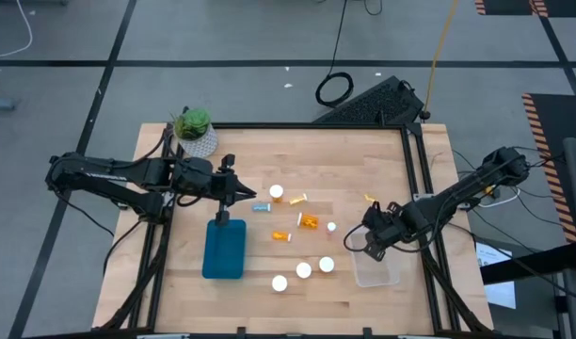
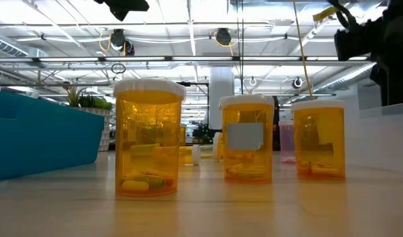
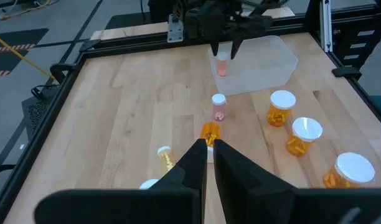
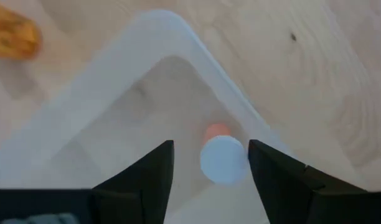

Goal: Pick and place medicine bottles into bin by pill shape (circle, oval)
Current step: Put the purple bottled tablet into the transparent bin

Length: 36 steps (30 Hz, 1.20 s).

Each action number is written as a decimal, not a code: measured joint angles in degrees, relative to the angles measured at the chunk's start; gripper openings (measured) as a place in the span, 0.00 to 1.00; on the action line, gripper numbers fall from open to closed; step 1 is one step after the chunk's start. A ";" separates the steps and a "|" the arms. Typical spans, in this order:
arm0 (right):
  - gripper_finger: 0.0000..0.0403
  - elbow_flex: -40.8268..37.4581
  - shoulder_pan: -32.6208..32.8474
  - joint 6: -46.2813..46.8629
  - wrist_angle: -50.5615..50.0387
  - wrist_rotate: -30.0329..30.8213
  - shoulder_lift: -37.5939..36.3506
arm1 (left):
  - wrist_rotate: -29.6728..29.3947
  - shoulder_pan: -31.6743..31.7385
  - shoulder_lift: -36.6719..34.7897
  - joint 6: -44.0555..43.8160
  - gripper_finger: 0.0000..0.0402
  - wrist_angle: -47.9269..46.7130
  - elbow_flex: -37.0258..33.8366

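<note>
Medicine bottles (image 1: 304, 270) lie scattered over the middle of the pale wooden table (image 1: 297, 151), some upright, some tipped over. One small bottle (image 4: 223, 159) stands inside the clear bin (image 1: 375, 271) at the right, between the spread fingers of the right gripper (image 1: 350, 241). The left gripper (image 1: 251, 196), fingers pressed nearly together, hovers high over the table, just past the blue bin's back right corner. A potted plant (image 1: 195, 131) sits at the far left corner. Grey floor, cables and ceiling lights surround the table.
</note>
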 joint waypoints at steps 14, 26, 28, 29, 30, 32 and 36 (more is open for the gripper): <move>0.52 2.15 0.11 -1.04 -0.61 6.58 -8.80 | 0.02 0.02 0.00 -0.92 0.08 0.00 0.00; 0.52 2.18 -3.41 -19.71 15.50 13.78 -9.45 | 0.00 0.00 2.91 -0.78 0.08 2.80 0.09; 0.52 2.18 -4.31 -23.30 18.45 13.99 -8.59 | 0.01 0.01 4.29 -0.74 0.08 2.53 -0.10; 0.52 2.18 -4.78 -25.38 19.88 14.29 -8.12 | 0.01 0.00 5.21 -0.77 0.08 3.76 -0.07; 0.52 2.18 -5.18 -27.50 20.93 14.43 -7.58 | 0.01 0.01 5.94 -0.79 0.08 4.68 0.03; 0.52 2.18 -5.89 -32.06 24.38 14.27 -5.85 | 0.03 0.00 7.21 -0.82 0.08 4.05 0.00; 0.52 2.20 -6.74 -37.97 29.32 12.26 -1.61 | 0.07 0.00 10.11 -1.03 0.08 3.92 -0.06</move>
